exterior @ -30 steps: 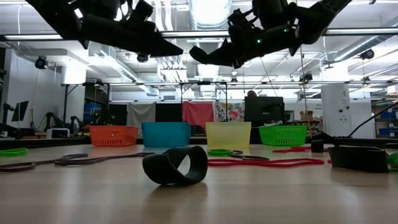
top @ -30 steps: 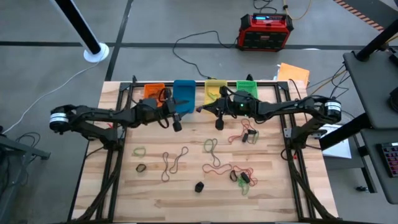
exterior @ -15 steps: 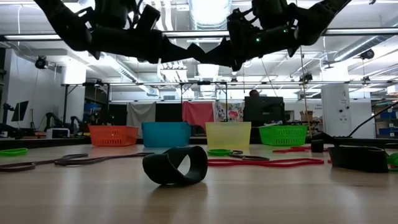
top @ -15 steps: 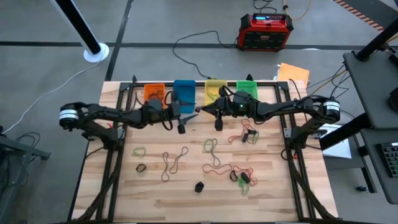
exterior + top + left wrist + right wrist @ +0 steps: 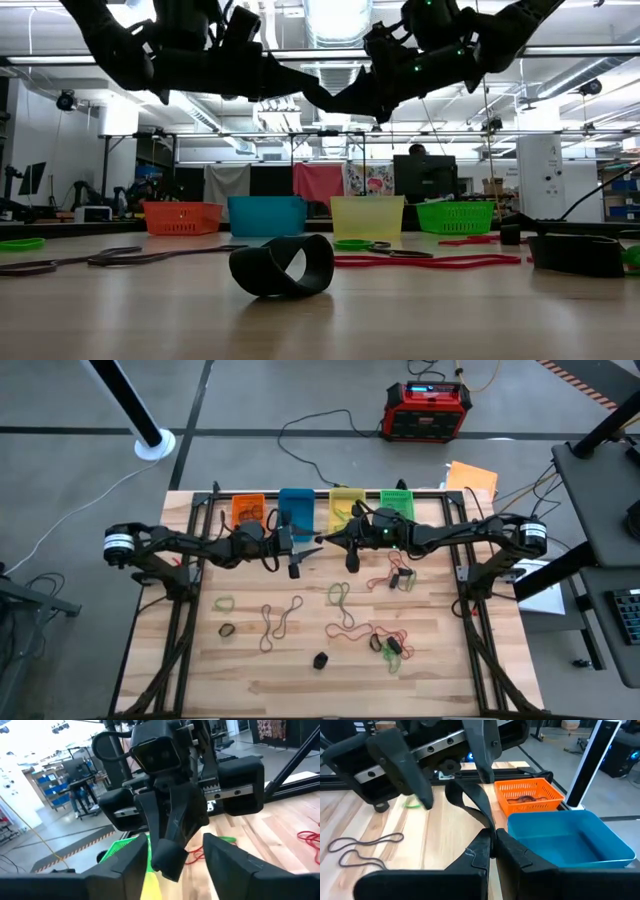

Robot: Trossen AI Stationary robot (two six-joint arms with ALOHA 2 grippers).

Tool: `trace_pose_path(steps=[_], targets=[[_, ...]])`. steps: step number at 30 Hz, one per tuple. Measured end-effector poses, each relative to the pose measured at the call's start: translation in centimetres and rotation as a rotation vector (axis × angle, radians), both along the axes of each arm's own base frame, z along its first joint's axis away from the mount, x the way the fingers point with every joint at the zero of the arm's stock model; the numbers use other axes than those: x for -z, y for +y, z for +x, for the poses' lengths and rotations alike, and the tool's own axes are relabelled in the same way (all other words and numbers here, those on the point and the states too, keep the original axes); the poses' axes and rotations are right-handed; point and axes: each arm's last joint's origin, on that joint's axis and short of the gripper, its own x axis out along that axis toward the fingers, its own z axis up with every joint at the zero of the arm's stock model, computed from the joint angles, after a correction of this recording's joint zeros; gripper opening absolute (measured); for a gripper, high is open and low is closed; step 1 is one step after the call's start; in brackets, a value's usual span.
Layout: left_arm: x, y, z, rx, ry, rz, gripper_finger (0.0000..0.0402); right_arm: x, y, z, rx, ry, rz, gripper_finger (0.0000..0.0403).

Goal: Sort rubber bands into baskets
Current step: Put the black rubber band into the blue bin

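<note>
High view: both arms reach toward frame centre above the upper part of the wooden table (image 5: 250, 660); the left gripper (image 5: 294, 568) hangs just below the blue basket (image 5: 296, 508), the right gripper (image 5: 322, 539) points left between the blue basket and the yellow basket (image 5: 346, 506), its tip close to the left gripper; the orange basket (image 5: 247, 508) and green basket (image 5: 397, 502) close the row at the table's upper edge. Right wrist view: the right fingers (image 5: 480, 851) are pressed together on a black band (image 5: 470, 800) that rises from between them, with the blue and orange baskets beyond; brownish bands lie in the orange basket. Left wrist view: the left fingers (image 5: 227, 859) stand apart with the black band between them, the right arm's gripper directly ahead. Loose rubber bands (image 5: 340, 600) lie scattered over the middle and lower centre of the table, well apart from both sets of jaws; a wide black band (image 5: 282, 265) sits lower centre in the low view, a red band (image 5: 430, 261) behind it to the right.
</note>
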Motion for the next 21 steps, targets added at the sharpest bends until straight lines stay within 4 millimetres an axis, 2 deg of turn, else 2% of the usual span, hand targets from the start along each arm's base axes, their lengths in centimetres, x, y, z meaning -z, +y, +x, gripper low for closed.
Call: trace_pose_path(steps=[10, 16, 21], targets=[[0.43, 0.03, 0.11, -0.001, 0.019, -0.031, 0.0009, -0.01, 0.35, 0.09, -0.012, -0.001, -0.003, 0.0012], [0.38, 0.05, 0.08, -0.005, 0.015, -0.045, 0.0002, -0.12, 0.40, 0.11, -0.019, -0.017, 0.050, 0.0018], [0.26, 0.16, 0.00, -0.035, 0.009, -0.063, 0.0001, -0.35, 0.36, 0.26, -0.021, -0.006, 0.082, 0.0071]])
